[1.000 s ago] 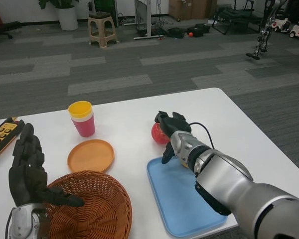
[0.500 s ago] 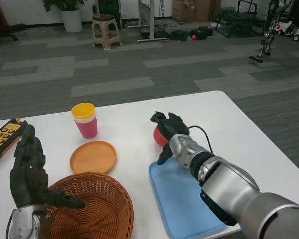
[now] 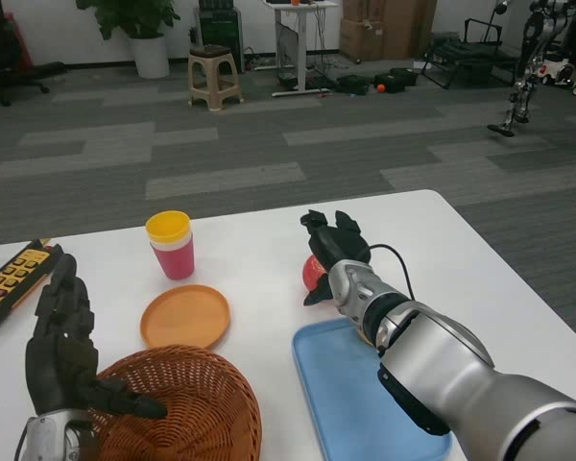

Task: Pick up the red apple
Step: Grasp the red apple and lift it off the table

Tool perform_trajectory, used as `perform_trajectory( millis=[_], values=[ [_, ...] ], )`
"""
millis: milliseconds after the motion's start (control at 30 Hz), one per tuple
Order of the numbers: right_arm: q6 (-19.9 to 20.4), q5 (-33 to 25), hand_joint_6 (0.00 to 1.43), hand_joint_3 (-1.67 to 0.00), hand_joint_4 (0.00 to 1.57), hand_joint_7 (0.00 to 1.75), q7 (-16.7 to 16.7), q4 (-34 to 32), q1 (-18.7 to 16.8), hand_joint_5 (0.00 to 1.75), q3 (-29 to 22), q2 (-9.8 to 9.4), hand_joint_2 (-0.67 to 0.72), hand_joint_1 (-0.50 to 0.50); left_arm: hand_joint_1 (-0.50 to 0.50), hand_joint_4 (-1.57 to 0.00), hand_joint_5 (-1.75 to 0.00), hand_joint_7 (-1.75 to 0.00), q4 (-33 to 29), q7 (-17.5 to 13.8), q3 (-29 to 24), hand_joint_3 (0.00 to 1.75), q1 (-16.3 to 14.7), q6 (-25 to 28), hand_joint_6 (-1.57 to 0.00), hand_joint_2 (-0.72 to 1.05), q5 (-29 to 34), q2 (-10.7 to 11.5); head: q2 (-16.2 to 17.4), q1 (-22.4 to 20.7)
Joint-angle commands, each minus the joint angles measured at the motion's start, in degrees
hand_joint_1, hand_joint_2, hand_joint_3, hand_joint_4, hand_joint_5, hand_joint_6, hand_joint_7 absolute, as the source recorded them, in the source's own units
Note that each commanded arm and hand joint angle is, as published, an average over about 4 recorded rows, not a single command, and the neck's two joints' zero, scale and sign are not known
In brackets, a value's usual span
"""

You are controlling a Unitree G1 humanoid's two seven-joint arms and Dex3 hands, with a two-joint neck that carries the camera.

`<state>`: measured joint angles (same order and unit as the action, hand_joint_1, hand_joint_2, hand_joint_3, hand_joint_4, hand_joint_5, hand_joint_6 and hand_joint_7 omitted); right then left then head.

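- A white table (image 3: 259, 259) fills the lower half of the head view, with a grey carpeted room beyond it.
- The red apple (image 3: 313, 273) sits on the table just past the far edge of a light blue tray (image 3: 350, 403), right of centre.
- The right hand (image 3: 332, 248) lies over the top and right side of the apple, black fingers open and stretched out past it. Only a small red patch shows at the left. The fingers touch the fruit, but whether the apple is lifted off the table cannot be told.
- The right forearm (image 3: 442, 365), silver, runs from the bottom right corner across the tray to that hand.
- The left hand (image 3: 62, 341) stands upright at the lower left, palm flat and fingers together, holding nothing, its thumb over the rim of a wicker basket (image 3: 187, 408).
- An orange plate (image 3: 184, 316) lies flat just beyond the basket.
- A pink cup with a yellow cup stacked on it (image 3: 172, 244) stands upright behind the plate.
- A black and yellow remote (image 3: 10, 280) lies at the table's left edge.
- A beige stool (image 3: 215, 77) and a potted plant (image 3: 146, 29) stand far back on the floor.
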<state>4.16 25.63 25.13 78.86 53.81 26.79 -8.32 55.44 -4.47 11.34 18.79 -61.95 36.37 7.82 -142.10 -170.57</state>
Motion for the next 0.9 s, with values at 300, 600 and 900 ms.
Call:
perform_trajectory(
  millis=[300,600,900],
  values=[
    [-4.3,-0.1,0.00,-0.34,0.00,0.63,-2.6,2.4,1.3,0.00,-4.6,0.24,-0.48,-0.46,-0.50,0.00,0.00,0.00,-0.5,-0.1,0.2,0.09,-0.9,-0.2,-0.29,-0.70,0.1,0.9,-0.2,0.5],
    [-5.3,-0.1,0.00,-0.48,0.00,0.65,-5.0,3.4,1.0,0.00,-5.6,-0.27,-0.53,-0.46,-0.50,0.00,0.00,0.00,-0.4,-0.1,0.8,0.09,-0.9,-0.2,-0.29,-0.64,0.1,0.8,2.5,1.6],
    [-5.5,0.0,0.00,-0.48,0.00,0.70,-7.8,3.6,-0.3,0.00,-6.1,-0.82,-0.54,-0.42,-0.50,0.00,0.00,0.00,-0.3,-0.1,1.3,0.09,-0.9,-0.2,-0.29,-0.66,0.1,0.4,3.5,2.0]
  ],
)
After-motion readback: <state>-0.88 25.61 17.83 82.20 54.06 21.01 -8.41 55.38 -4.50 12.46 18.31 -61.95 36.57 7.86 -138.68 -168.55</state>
